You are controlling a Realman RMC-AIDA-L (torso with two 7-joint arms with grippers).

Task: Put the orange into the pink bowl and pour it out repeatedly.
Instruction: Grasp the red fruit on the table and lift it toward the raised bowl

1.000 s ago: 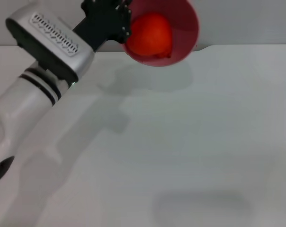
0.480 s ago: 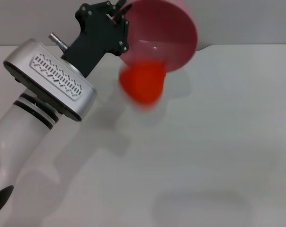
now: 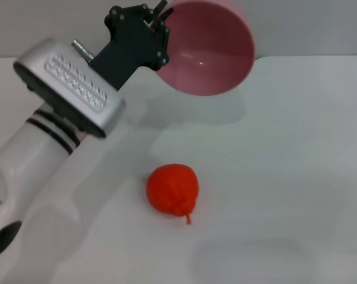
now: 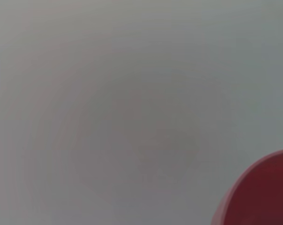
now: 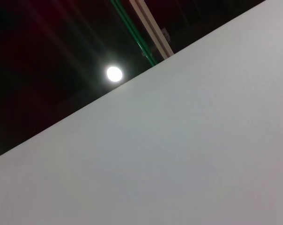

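Note:
The orange point(image 3: 172, 189) lies on the white table in the head view, stalk pointing toward me. Above and behind it, the pink bowl point(image 3: 211, 50) is held in the air, tipped on its side with its empty inside facing me. My left gripper point(image 3: 158, 21) is shut on the bowl's left rim. The left wrist view shows only a dark red edge of the pink bowl point(image 4: 261, 194) against the grey wall. My right gripper is out of view.
The white table point(image 3: 285, 154) spreads around the orange, with a grey wall behind its far edge. My left arm point(image 3: 54, 112) crosses the left side. The right wrist view shows a white wall and a ceiling lamp point(image 5: 114, 73).
The orange has fallen out of the tipped bowl and come to rest on the table nearer to me. The bowl has stayed raised in my left gripper, now empty.

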